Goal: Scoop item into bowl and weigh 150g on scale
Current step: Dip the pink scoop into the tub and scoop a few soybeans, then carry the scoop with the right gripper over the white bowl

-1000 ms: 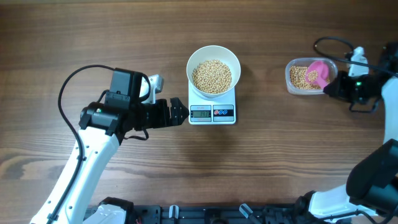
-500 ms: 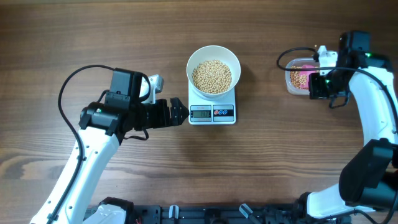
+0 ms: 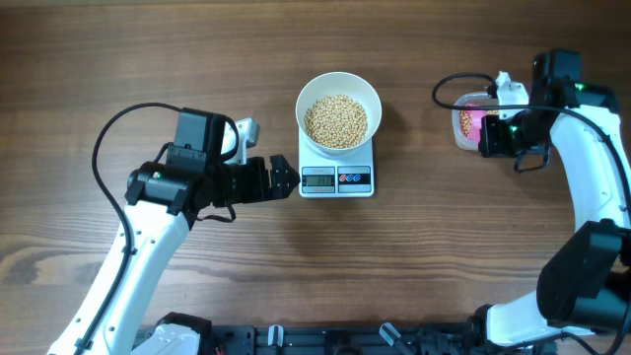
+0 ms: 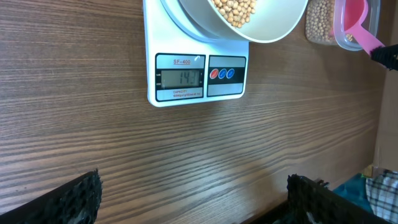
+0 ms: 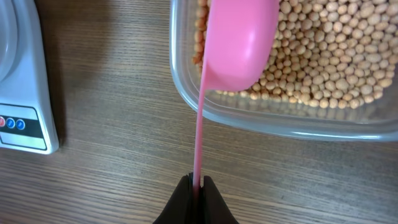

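The left tool point(image 3: 286, 177) hovers just left of the scale point(image 3: 336, 179), fingers apart and empty. The display point(image 4: 180, 78) reads in the 140s; the last digit is unclear. The bowl point(image 3: 302, 110) of soybeans point(image 3: 335, 120) sits on the scale. The right tool point(image 5: 198, 183), clamped on the pink scoop point(image 5: 239, 43) handle, has swung from the right of the container point(image 5: 280, 121) to over it. A small top-up probably remains.

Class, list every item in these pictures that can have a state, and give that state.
White digital scale: switched on, showing a reading.
White round bowl: on the scale, partly filled with beans.
Clear plastic container: open, holding beans.
Pink plastic scoop: gripped by its handle, over the container.
Left pincer: open, empty.
Right pincer: shut on the scoop.
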